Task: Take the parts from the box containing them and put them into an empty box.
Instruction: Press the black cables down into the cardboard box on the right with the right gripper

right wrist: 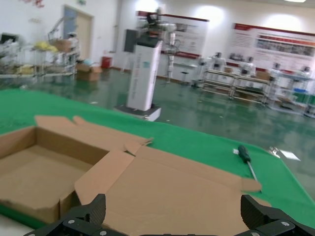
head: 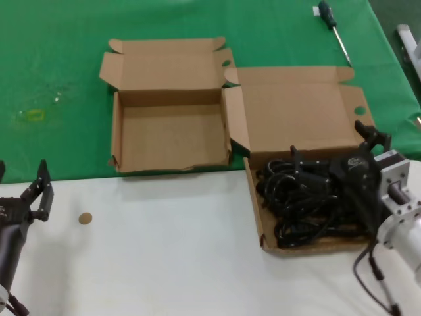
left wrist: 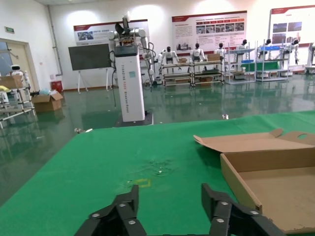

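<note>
Cables (head: 306, 201) lie in the larger box (head: 258, 217), right under our R gripper (head: 335, 159), fingers spread, nothing held; L gripper (head: 41, 191) half open, closing.

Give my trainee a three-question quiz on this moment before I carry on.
1. True or false: the smaller box already holds a cable.
2. Which pincer is over the cables: A left, B right?
3. Fill in: the screwdriver lies on the ___ cloth.

Key: 1 false, it holds nothing. 2 B, open above the larger box; the left pincer is closing near the table's edge. 3 green.
</note>
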You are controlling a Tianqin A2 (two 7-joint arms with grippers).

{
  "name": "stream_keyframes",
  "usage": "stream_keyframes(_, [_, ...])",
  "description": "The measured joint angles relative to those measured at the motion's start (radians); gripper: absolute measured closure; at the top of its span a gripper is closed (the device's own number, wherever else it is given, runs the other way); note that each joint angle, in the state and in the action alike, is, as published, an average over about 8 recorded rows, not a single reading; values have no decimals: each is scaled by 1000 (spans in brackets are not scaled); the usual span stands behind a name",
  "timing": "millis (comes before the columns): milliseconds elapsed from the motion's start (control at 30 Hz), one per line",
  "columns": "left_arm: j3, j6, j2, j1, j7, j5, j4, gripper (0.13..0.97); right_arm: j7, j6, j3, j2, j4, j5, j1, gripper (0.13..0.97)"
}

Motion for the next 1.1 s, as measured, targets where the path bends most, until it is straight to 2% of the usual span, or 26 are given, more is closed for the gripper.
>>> stream_keyframes(100, [0, 0, 0, 0, 0, 0, 0, 558, 7, -8, -42, 78, 0, 23, 22, 129])
stream_keyframes(367, [0, 0, 0, 0, 0, 0, 0, 758, 18, -181, -87, 265, -51, 0, 115, 129])
stream_keyframes(433, [0, 0, 0, 0, 0, 0, 0, 774, 0, -248, -81, 295, -67, -11, 141, 129])
stream_keyframes(667, [0, 0, 0, 0, 0, 0, 0, 886, -109, -517, -68, 393, -109, -37, 241, 129])
stream_keyframes(800, [0, 0, 0, 0, 0, 0, 0, 886, -189, -665, -75, 439, -133, -55, 303, 129])
stream_keyframes(1100, [0, 0, 0, 0, 0, 0, 0, 942, -366, -963, -128, 491, -212, -130, 465, 129])
